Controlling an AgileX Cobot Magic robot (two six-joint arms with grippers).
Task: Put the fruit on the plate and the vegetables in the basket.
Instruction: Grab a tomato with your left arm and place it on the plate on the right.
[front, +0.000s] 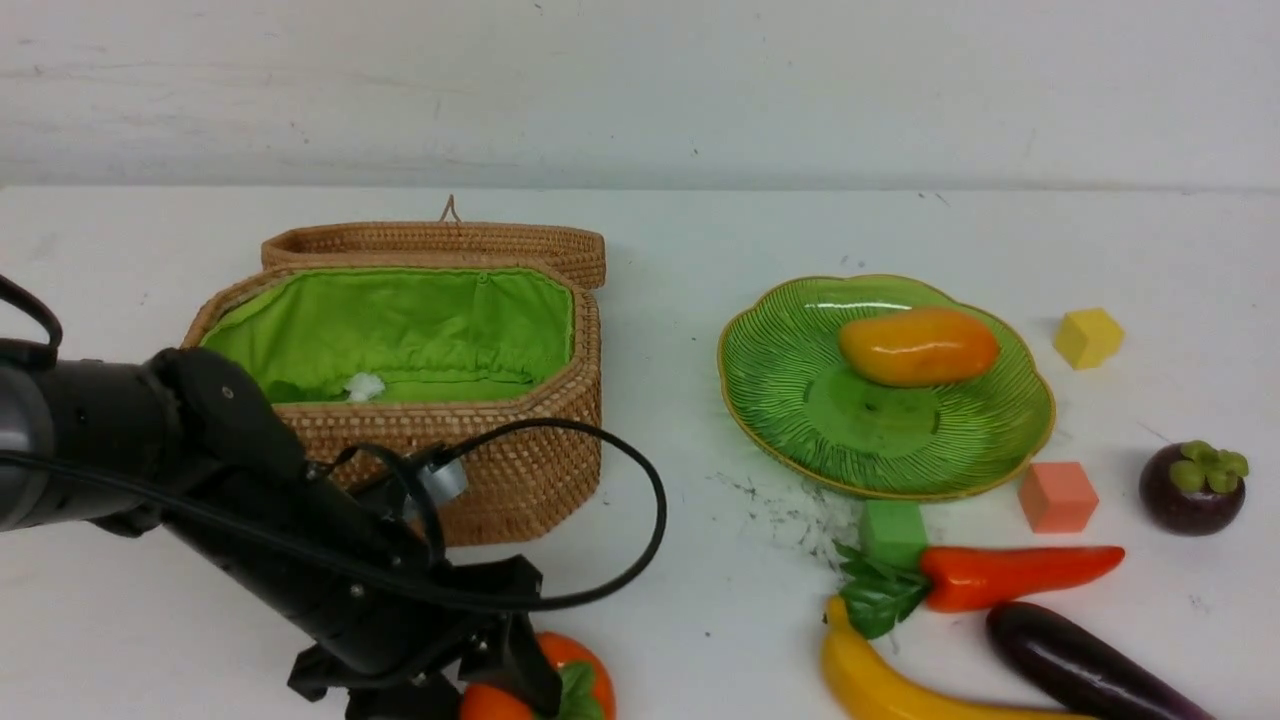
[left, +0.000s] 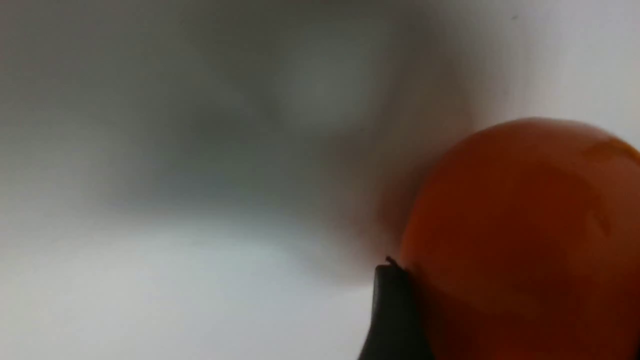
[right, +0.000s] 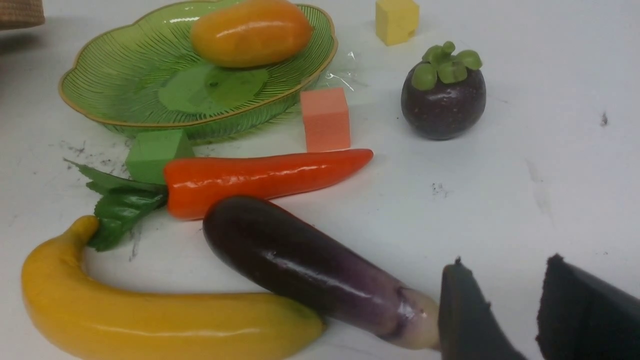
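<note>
At the near edge of the table (front: 680, 250), low on the robot's left, the left gripper (front: 500, 682) is down over the persimmon (front: 578, 662), which lies on the tabletop in front of the basket (front: 520, 470). One black finger (left: 392, 310) rests against the side of the orange fruit. Whether the jaws are pinching the persimmon or only spread around it I cannot tell. The basket stands open with its lid (front: 440, 243) folded back behind it, and a small white lump (front: 365, 386) shows against the green lining. To the right, the mango (front: 918, 346) lies on the far side of the plate (front: 800, 400), well apart from both grippers. A yellow cube (front: 1088, 337) sits beyond the plate's right rim. A pink cube (front: 1057, 496) and a green cube (front: 893, 530) sit just beside its near rim, and the mangosteen (front: 1192, 488) stands upright further right. Nearer the robot, the pepper (front: 1010, 575) lies with its leaves touching the tip of the banana (front: 890, 690), and the eggplant (front: 1080, 665) lies slantwise just beside both. The right gripper (right: 505, 260) hangs well above the table by the eggplant's pale end with its fingers spread and nothing between them. The nearer finger (right: 465, 315) is in front of that end in the view, not touching it.
</note>
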